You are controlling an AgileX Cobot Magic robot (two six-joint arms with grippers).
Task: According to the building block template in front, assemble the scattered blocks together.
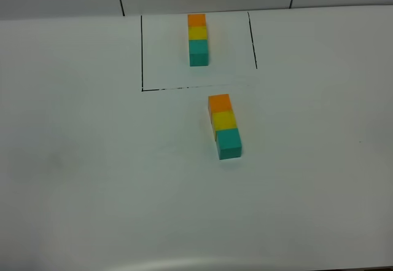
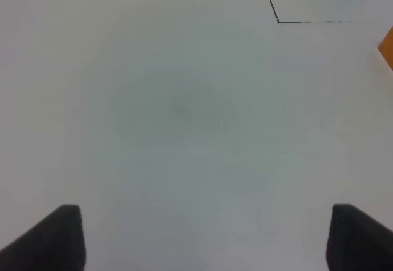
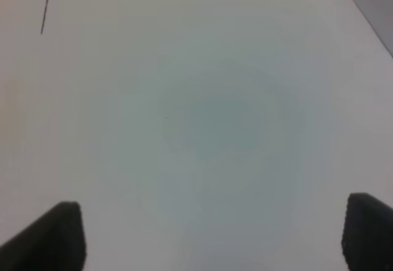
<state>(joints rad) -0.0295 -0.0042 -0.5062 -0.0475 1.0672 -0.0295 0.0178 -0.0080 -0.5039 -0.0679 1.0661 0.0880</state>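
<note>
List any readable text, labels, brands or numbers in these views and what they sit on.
None: no words, numbers or brand marks show in any view.
The orange, yellow and teal blocks have plain faces.
The template row is plain too.
The black outline drawn on the table is only a line, not writing.
The left gripper and right gripper carry no visible markings.

Bright, even, soft light; wrist views blurry.

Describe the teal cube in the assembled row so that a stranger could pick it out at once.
Start at the black outline drawn at the far side of the white table. Just outside its open near edge lies a three-cube row; the teal cube is its nearest end, touching the yellow cube. The other teal one sits inside the outline.
</note>
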